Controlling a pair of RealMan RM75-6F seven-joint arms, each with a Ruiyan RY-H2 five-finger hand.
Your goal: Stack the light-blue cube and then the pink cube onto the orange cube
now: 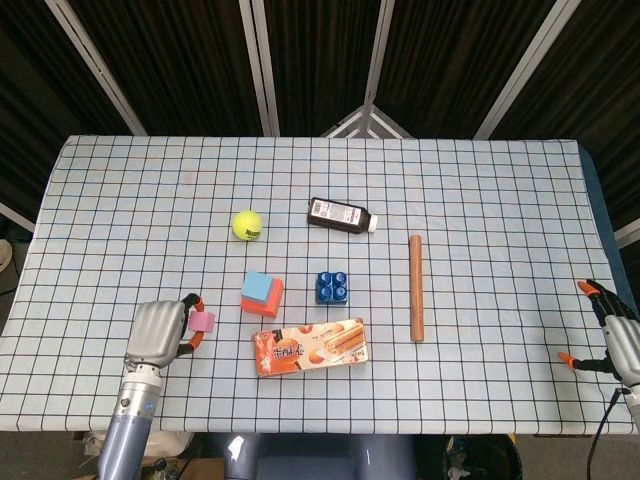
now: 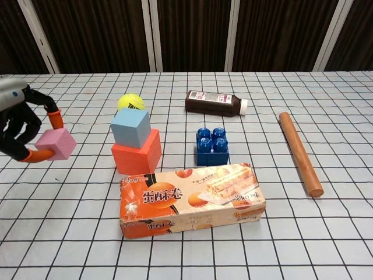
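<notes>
at the left edge of the chest view, the left robot hand [image 2: 17,125] pinches the pink cube [image 2: 55,144] clear of the counter [image 2: 326,245]. the light-blue cube [image 2: 130,128] sits on the orange cube [image 2: 136,153]. the right robot hand [image 1: 612,335], lower right of the head view, is spread and empty.

L hand [image 2: 20,125] raised at table's left, fingers pinching pink cube [image 2: 55,144]. R hand [image 1: 615,335] low at right edge, fingers apart, holding nothing.

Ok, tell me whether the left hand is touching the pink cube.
Touching. The chest view shows the left hand pinching the pink cube between orange fingertips, lifted off the table.
</notes>
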